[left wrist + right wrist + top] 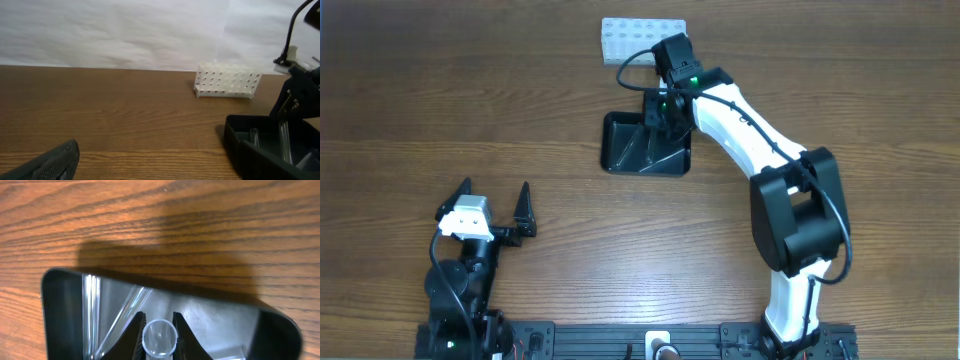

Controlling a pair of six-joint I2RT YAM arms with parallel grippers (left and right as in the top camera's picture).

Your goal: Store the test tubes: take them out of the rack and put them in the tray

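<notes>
right tool [158, 319] over the tray [56, 310], test tube [160, 339] between its fingers [137, 341]

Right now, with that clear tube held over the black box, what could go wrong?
1. The right arm's jaws pinch the test tube near its open mouth, above the tray. If it slips, it may fall end first and crack or bounce out.
2. Other tubes lie in the tray close by, so a hard release might knock glass against glass.
3. The tube sits near the tray's wall. A tilted drop could leave it leaning on the rim instead of lying flat.
</notes>
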